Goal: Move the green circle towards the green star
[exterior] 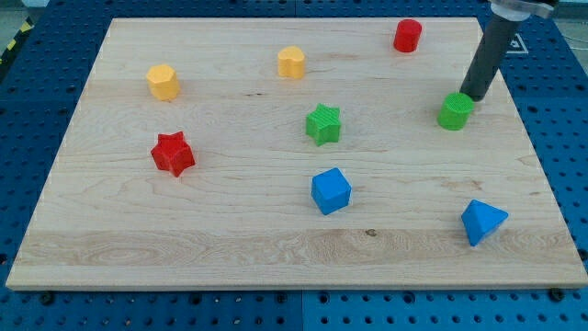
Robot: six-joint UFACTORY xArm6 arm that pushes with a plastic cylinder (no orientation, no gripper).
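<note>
Directly against the lower end of the rod, at the view's right of the wooden board point(230, 239), stands the green circle point(455, 111), a short ribbed cylinder sitting upright. My tip point(473, 96) meets it at its upper-right edge; whether the two are pressed together or merely just beside one another cannot be told, as the block's top hides the very end of the rod. The rod slants up and toward the view's right from that spot. There is no hand to open or close here: the arm ends in the bare rod, which grips nothing and at most rests against the green circle. Well to the view's left of my tip, and slightly lower, sits the green star point(323, 123), apart from every other block. Above my tip and to its left, near the board's top edge, is the red cylinder point(408, 35). Below my tip, near the bottom right corner, lies the blue triangular block point(482, 222). Lower left of my tip is the blue cube point(331, 190). Far to the left are two yellow blocks, one point(291, 62) near the top and one point(163, 82) further left, with the red star point(173, 154) lowest.
</note>
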